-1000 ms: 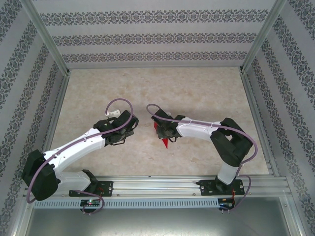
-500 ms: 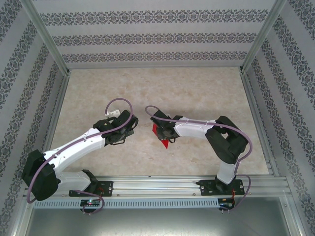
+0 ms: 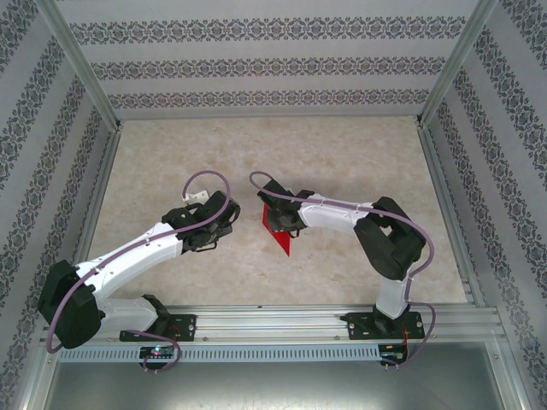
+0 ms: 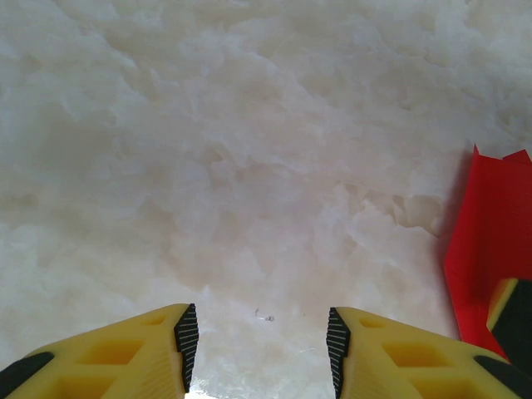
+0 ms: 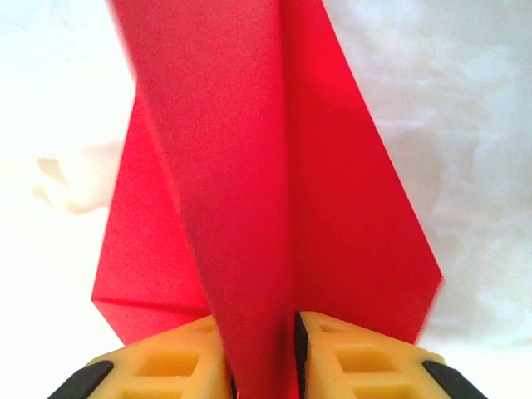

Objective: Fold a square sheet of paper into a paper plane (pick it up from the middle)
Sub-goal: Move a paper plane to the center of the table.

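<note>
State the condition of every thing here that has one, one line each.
folded red paper: creased into a pointed shape, with its raised centre fold pinched.
right gripper: shut on the folded red paper's centre fold.
left gripper: open, holding nothing, over bare table beside the paper.

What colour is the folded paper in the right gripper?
Plain bright red, with no markings; the paper shows best in the right wrist view.

Left gripper (image 4: 262, 337) parted; right gripper (image 5: 259, 337) seemingly clamped.
</note>
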